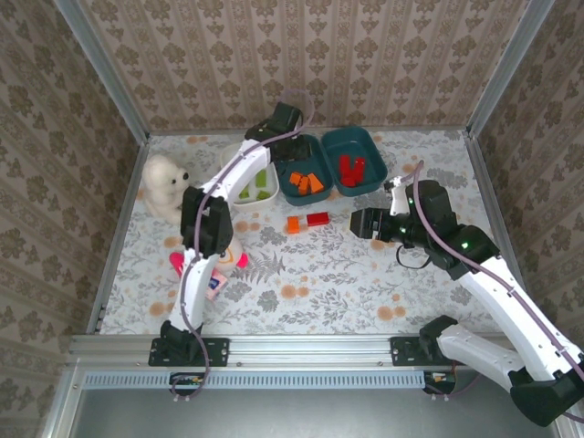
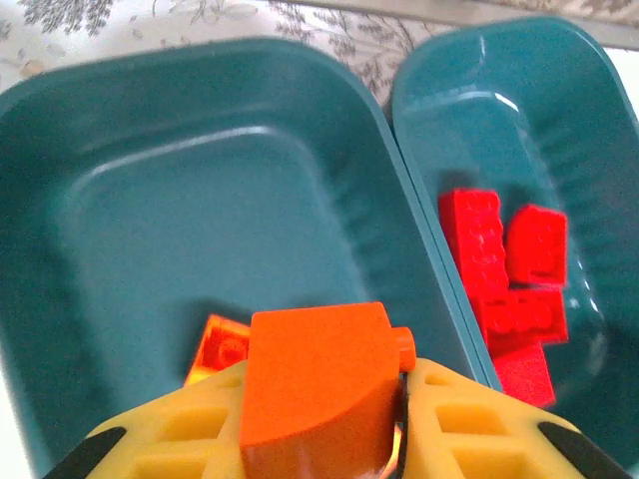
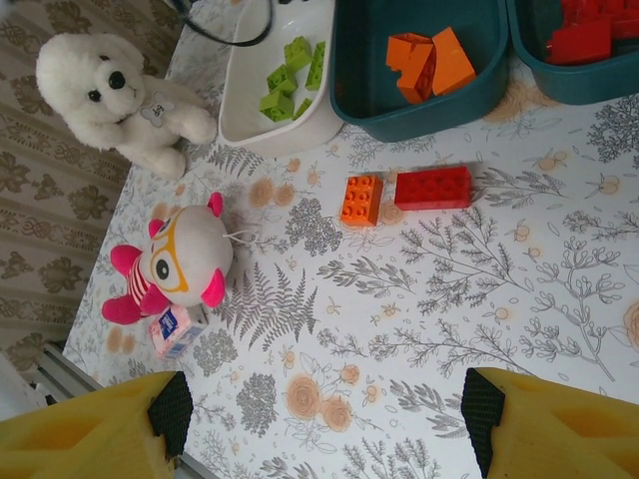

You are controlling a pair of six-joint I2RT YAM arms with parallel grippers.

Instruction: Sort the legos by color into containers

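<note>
The left fingers (image 2: 479, 424) clamp an orange wedge brick (image 2: 319, 384) over the middle teal tray (image 2: 150, 200), near the rim it shares with the red-brick tray (image 2: 519, 90). Released off-centre, it could bounce across. The right fingers (image 3: 559, 419) hang spread above the counter (image 3: 419, 329), where a loose orange brick (image 3: 361, 199) and a red brick (image 3: 432, 187) lie.

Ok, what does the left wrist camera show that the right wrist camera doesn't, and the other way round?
Left wrist: the left gripper clamping a curved orange brick. Right wrist: the open right gripper, a white tray of green bricks, a teddy bear, a pink doll, and a loose orange brick beside a loose red brick. Both: a teal tray with orange bricks and a second teal tray with red bricks.
</note>
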